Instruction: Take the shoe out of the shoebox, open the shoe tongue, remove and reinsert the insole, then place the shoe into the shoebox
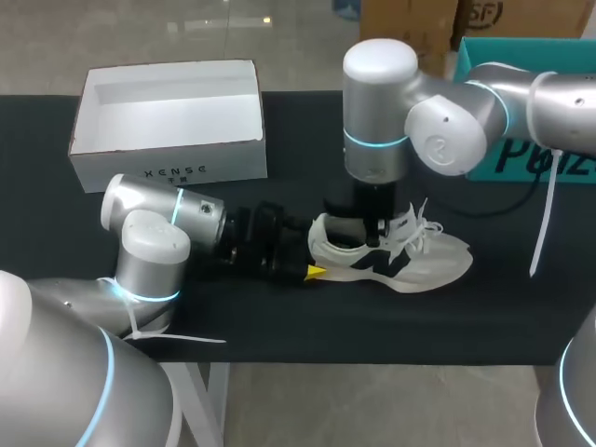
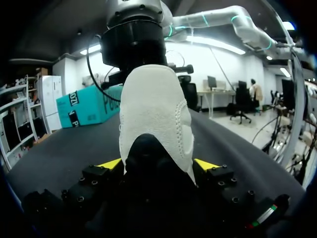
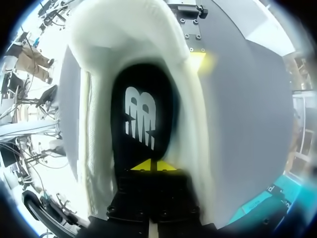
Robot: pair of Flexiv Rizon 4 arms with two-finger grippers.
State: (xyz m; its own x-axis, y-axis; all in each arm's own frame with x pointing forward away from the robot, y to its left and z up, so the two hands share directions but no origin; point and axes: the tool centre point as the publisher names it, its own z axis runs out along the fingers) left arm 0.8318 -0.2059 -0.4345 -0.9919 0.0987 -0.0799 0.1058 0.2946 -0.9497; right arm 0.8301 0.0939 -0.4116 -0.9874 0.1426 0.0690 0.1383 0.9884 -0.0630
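Observation:
A white shoe [image 1: 410, 261] with black side marks lies on the black table, toe to the right. My left gripper [image 1: 315, 250] straddles its heel. In the left wrist view the heel [image 2: 153, 114] fills the gap of my left gripper [image 2: 158, 164], with a yellow tip against each side. From above, my right gripper [image 1: 372, 235] reaches down into the shoe's mouth. There my right gripper [image 3: 151, 166] has its tips shut together on the black insole [image 3: 143, 119] with a white logo. Whether any of the insole is pinched is hidden.
The white shoebox [image 1: 168, 163] stands open at the back left, nothing in it. A teal box [image 1: 531, 158] sits at the back right behind my right arm. Loose white laces [image 1: 424, 223] trail off the shoe's top.

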